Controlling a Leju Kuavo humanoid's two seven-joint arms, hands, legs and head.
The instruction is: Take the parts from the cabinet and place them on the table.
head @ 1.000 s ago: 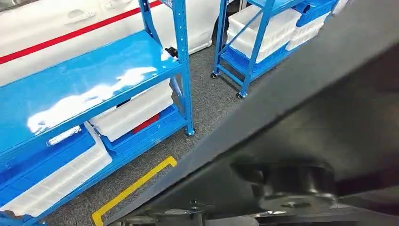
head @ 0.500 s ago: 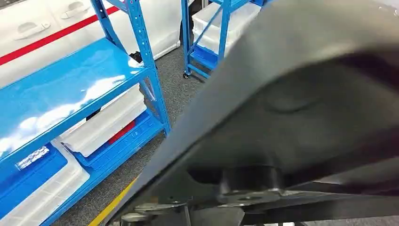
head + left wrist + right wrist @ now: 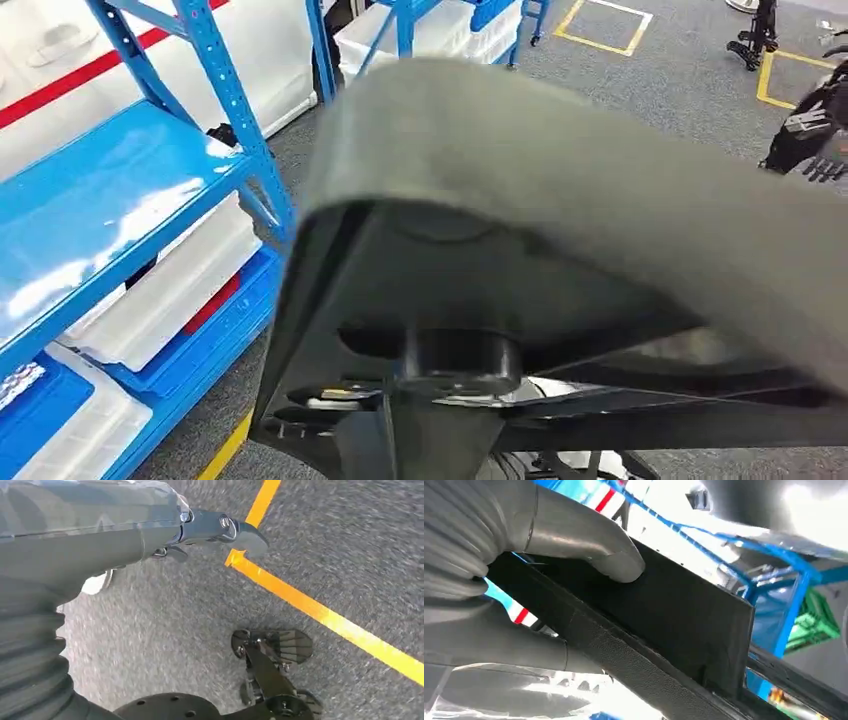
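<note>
**A:** What is different from a second ago?

**B:** The whole head view has swung. The blue shelving rack (image 3: 130, 190) sat across the left and middle of the picture a second ago; now it is pushed to the left edge, and grey carpet with yellow floor markings (image 3: 600, 25) shows at the top right. That is the camera turning, not the rack moving. The robot is turning away from the cabinet.

**A:** And the part?

**B:** The large black plastic part (image 3: 560, 250) rides with it, close under the head camera, blurred and covering most of the frame. It is off the shelf and in the air, with the rack beside it to the left.

**A:** Who has hold of it?

**B:** The right hand (image 3: 549, 545). In the right wrist view its thick grey thumb presses on the flat black face of the panel while the rest of the hand lies under the panel's edge, so it is clamped on the part.

**A:** The left hand?

**B:** The left hand (image 3: 210, 532) hangs over the carpet near a yellow floor line (image 3: 320, 612). A grey sheet-like surface lies along it, but I cannot tell whether the fingers grip anything or how far they are apart.

**A:** So where does the task stand?

**B:** My judgement: pick-up done, carrying under way. No table is in sight yet, so the turn likely needs to go further before placing.
</note>
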